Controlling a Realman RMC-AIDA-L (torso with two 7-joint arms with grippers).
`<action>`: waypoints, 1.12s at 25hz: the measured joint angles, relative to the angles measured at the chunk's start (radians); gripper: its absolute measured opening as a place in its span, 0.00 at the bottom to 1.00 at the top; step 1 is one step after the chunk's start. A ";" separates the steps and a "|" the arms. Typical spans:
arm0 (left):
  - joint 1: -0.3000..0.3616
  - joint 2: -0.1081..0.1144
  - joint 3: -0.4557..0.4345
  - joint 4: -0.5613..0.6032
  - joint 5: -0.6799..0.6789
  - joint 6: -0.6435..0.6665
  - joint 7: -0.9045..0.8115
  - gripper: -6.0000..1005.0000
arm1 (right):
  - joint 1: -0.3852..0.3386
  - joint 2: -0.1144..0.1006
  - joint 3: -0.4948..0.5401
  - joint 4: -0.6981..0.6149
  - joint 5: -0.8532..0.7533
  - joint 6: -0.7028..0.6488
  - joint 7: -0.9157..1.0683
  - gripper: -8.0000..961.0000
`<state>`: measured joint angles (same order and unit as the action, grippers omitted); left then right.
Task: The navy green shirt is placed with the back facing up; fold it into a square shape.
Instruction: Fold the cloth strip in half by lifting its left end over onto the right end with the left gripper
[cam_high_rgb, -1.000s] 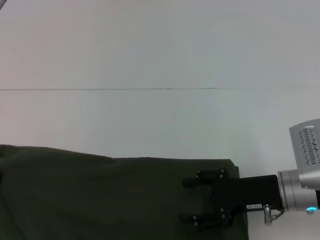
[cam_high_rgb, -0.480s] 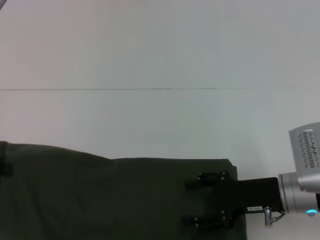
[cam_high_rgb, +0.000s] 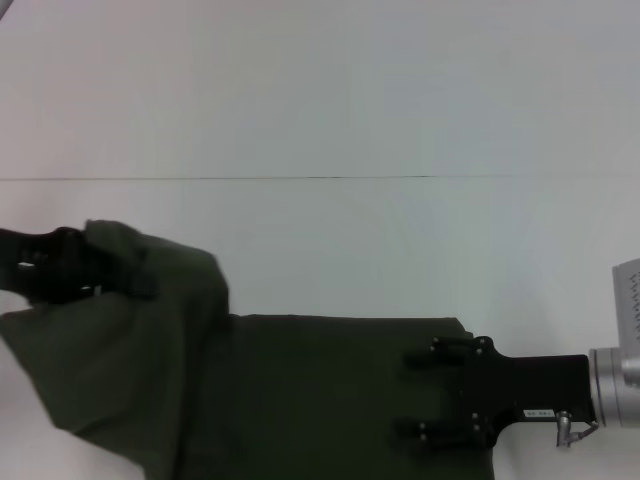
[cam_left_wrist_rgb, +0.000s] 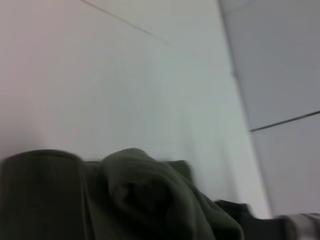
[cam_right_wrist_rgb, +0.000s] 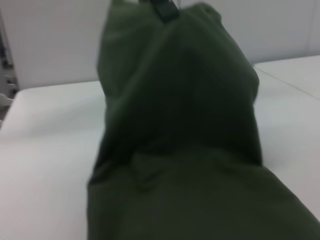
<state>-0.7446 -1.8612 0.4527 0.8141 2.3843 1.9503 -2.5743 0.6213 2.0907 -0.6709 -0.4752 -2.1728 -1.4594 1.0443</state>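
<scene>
White tabletop (cam_high_rgb: 320, 100) lies bare across the frame's upper half. Since earlier, the left gripper (cam_high_rgb: 95, 272) has lifted the dark olive-green cloth shirt's (cam_high_rgb: 300, 390) left edge at mid-left. At lower right, the right gripper (cam_high_rgb: 425, 395) has slid rightward, fingers spread over the flat shirt's edge.

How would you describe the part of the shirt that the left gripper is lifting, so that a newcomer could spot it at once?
Start from the white table and find the navy green shirt lying along its near edge. Follow the cloth to the robot's left, where the left gripper holds it. Unlike the flat stretch under the right gripper, this end rises off the table in a bunched, draping peak.
</scene>
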 joint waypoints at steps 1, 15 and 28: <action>-0.006 -0.013 0.001 -0.006 -0.023 0.005 -0.006 0.12 | -0.005 0.000 0.005 -0.002 0.001 0.005 -0.001 0.90; -0.053 -0.186 0.035 -0.099 -0.137 -0.077 -0.018 0.12 | -0.083 -0.004 0.050 -0.092 0.002 -0.006 0.002 0.90; -0.047 -0.240 0.045 -0.223 -0.191 -0.216 -0.001 0.12 | -0.118 -0.017 0.111 -0.109 0.002 -0.033 0.003 0.90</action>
<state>-0.7912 -2.1014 0.4981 0.5913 2.1934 1.7342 -2.5749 0.5034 2.0740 -0.5599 -0.5840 -2.1704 -1.4929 1.0476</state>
